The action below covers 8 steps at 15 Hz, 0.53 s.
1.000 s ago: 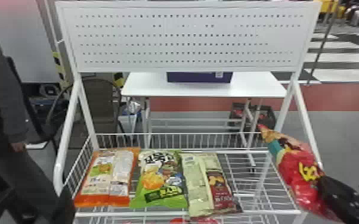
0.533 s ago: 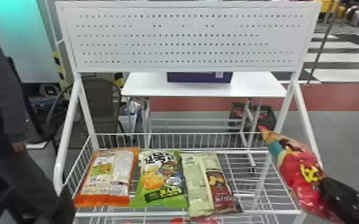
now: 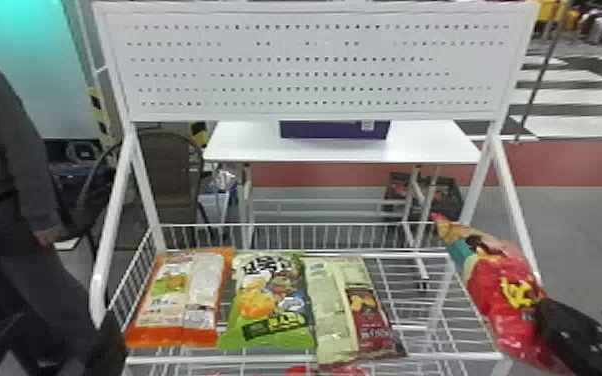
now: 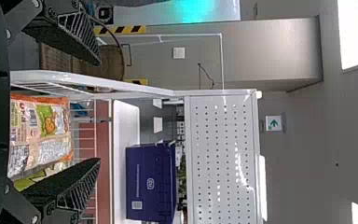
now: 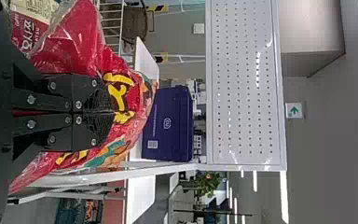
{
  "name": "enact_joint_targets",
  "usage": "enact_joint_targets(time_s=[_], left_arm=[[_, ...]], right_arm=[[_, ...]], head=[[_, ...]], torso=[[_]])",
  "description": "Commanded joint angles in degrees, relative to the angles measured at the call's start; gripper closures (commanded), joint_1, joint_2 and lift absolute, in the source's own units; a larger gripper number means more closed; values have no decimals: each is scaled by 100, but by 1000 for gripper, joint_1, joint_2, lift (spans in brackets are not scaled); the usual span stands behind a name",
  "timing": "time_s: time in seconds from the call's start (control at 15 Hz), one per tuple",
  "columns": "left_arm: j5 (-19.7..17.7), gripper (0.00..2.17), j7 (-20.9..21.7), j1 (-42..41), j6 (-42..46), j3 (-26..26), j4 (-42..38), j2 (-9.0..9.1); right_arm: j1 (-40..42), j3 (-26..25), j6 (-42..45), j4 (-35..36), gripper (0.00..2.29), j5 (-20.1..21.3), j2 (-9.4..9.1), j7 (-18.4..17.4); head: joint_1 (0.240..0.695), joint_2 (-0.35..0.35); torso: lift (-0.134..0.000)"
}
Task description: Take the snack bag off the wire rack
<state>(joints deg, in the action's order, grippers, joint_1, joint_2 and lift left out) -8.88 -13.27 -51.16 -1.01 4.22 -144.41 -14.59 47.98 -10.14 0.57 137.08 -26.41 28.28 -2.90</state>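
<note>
In the head view my right gripper [image 3: 545,310] holds the red snack bag [image 3: 502,300] over the right edge of the wire rack [image 3: 415,356]. The right wrist view has that gripper [image 5: 113,112] shut on the crinkled red bag [image 5: 81,44]. At the lower left of the head view, my left gripper [image 3: 107,340] is beside the rack's front left corner. Its two fingers stand wide apart in the left wrist view, where the gripper [image 4: 100,112] is open with nothing between the tips.
Lying side by side on the rack are an orange bag [image 3: 170,300], a green bag [image 3: 270,305] and a cream and maroon bag [image 3: 330,310]. A white pegboard [image 3: 310,65] rises behind them. Farther back, a white table [image 3: 250,145] carries a purple box [image 3: 332,130].
The red bag in my right gripper has shifted and turned slightly, its top end still leaning toward the rack. The left arm and the bags on the rack look unmoved.
</note>
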Motion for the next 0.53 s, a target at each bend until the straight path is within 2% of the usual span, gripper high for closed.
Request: enact_joint_targets(time_s=[0.0,0.47], left_arm=[[0,164,0,0,0,0,1,-9],[-27,164,0,27,0,26,9,-35]], right_arm=[[0,39,-1,12,1892,57,-6,-9],[9,47,17,21,1899,92,-33,-9]], head=[[499,0],[499,0]], torso=[[0],[0]])
